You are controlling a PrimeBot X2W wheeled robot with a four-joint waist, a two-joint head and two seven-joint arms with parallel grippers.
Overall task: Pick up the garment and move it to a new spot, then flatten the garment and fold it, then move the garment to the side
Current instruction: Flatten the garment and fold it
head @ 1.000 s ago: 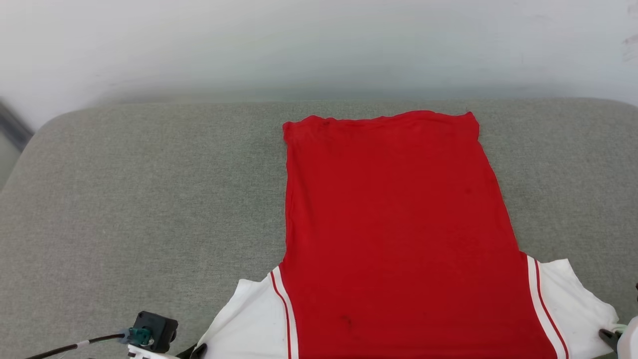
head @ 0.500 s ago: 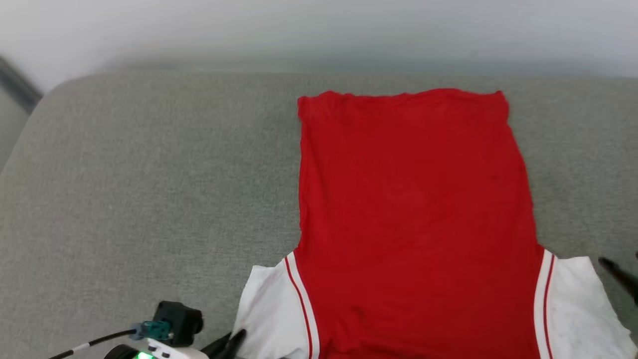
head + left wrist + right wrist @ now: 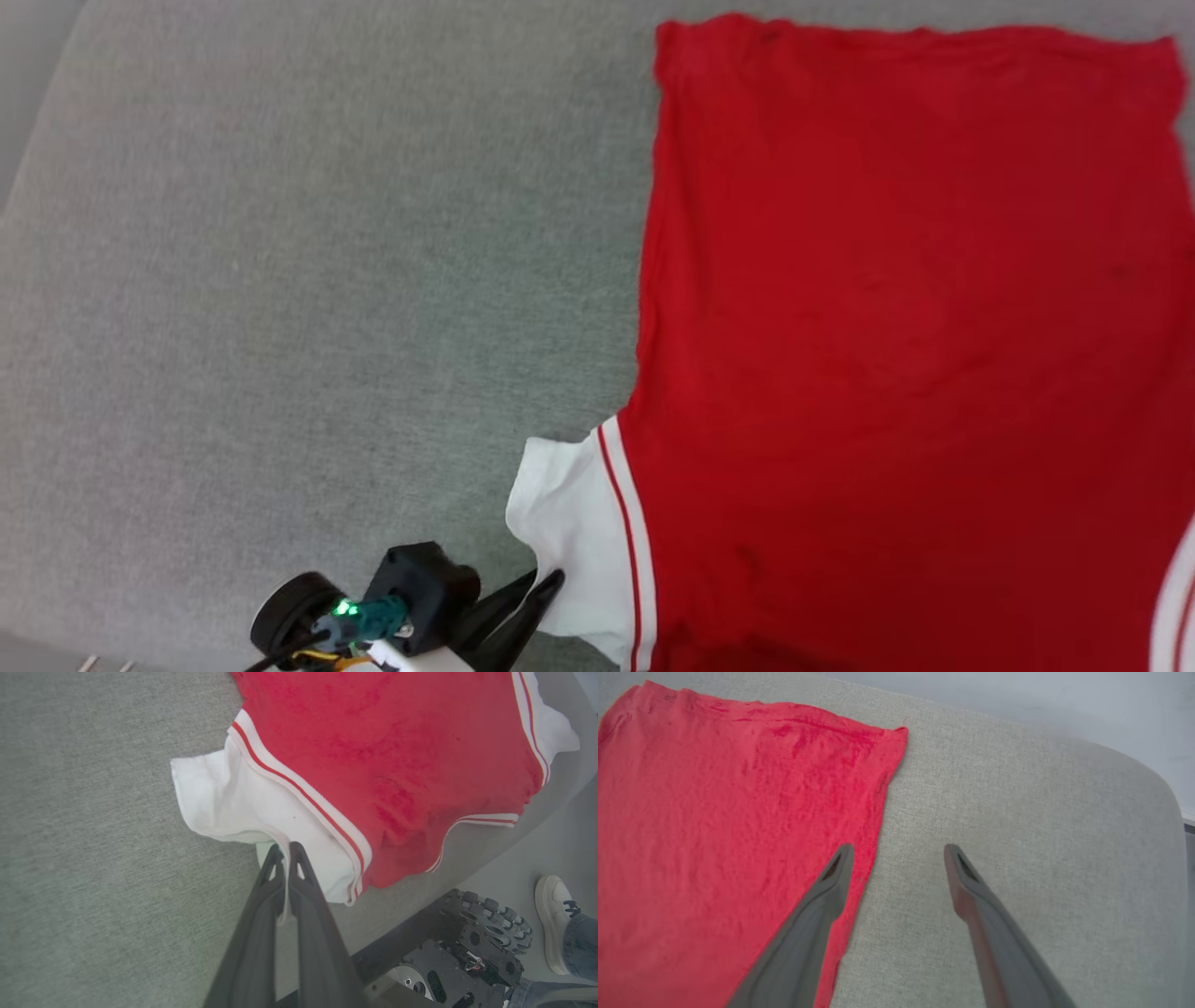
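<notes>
While the shirt lies flat, left gripper pinches its white sleeve; right gripper stands open over its edge.

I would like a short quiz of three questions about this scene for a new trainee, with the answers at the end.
1. True or false: the left gripper is shut on the edge of a white sleeve of the garment.
2. Choose one. The right gripper is: A) open, holding nothing; B) shut on the red hem; C) shut on a sleeve.
3. Fill in the word: the garment lies spread on a ____ fabric surface.

Key: 1 true; 2 A; 3 grey.
</notes>
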